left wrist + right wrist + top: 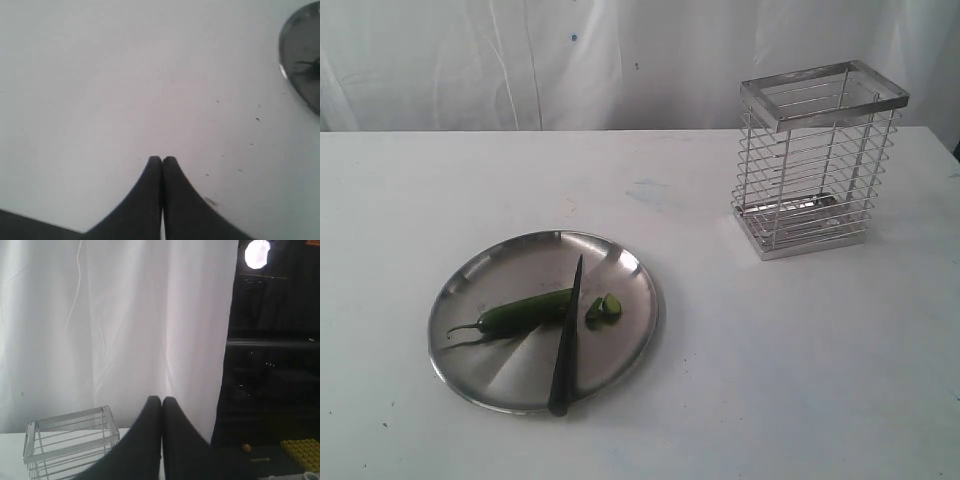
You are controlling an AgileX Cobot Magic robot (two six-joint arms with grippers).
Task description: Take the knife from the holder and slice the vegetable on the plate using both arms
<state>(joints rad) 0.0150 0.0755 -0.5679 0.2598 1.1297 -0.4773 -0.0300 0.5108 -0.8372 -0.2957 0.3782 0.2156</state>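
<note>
The steel plate (620,265) lies at the table's front left. On it rests the green vegetable (525,313), with a small cut piece (605,307) beside it. The dark knife (567,345) lies across the plate, its tip toward the back and its handle over the front rim. The wire holder (815,160) stands empty at the back right. Neither arm shows in the exterior view. My left gripper (162,159) is shut with nothing in it over bare table, with the plate's rim (284,55) off to one side. My right gripper (162,399) is shut and empty, with the holder (70,442) below it.
A white curtain (570,60) hangs behind the table. In the right wrist view a dark area with a lamp (257,254) and a yellow studded board (302,450) lies past the curtain's edge.
</note>
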